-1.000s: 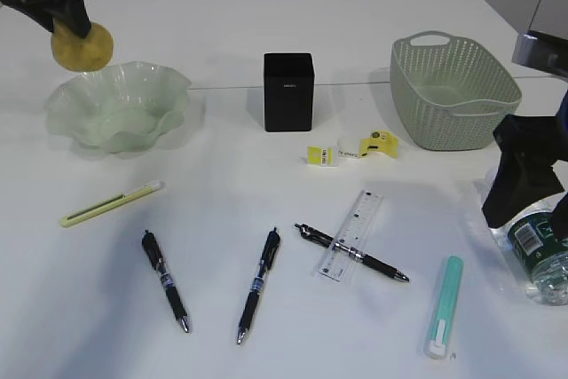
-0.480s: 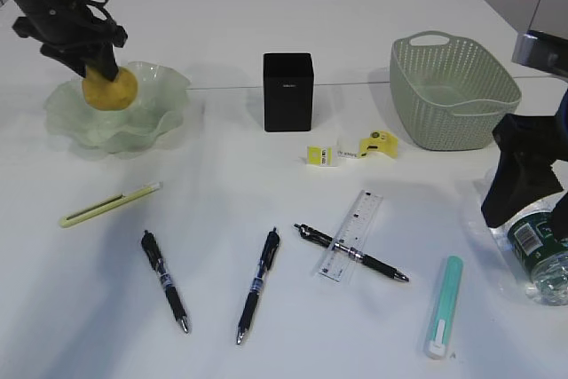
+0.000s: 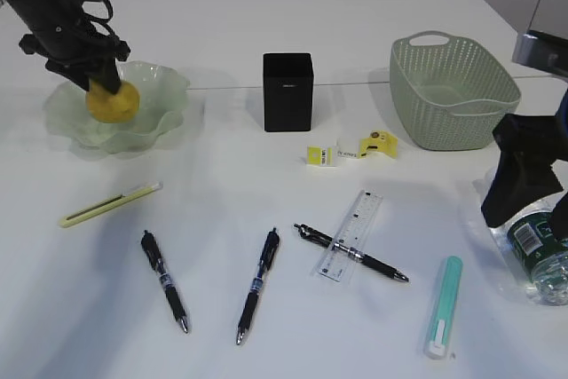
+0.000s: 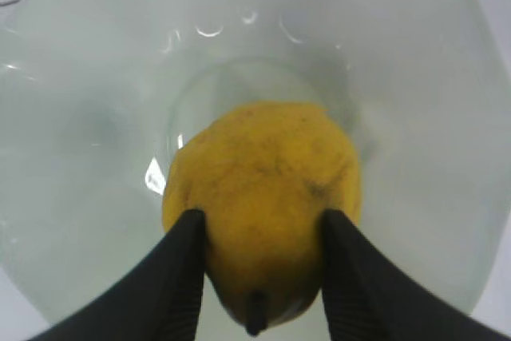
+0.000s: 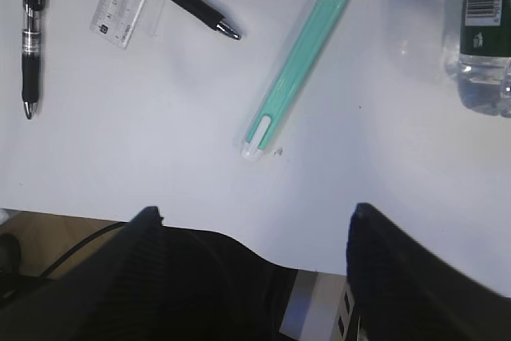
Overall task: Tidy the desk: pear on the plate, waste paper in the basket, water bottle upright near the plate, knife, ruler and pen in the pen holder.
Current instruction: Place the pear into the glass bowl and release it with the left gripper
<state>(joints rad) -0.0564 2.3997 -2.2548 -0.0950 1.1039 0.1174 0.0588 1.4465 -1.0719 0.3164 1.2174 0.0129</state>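
Note:
The yellow pear is down in the hollow of the pale green plate, with my left gripper shut on its stem end. My right gripper hangs open and holds nothing, high up, in front and to the left of the lying water bottle. The waste paper lies between the black pen holder and the basket. One black pen crosses the clear ruler.
Two more black pens lie near the front edge. A yellow-green knife lies front of the plate, a teal knife left of the bottle. The desk's front edge runs under my right gripper.
My left gripper has come down and rightward with the pear, from above the plate's far left rim into the plate. The right arm has not moved.

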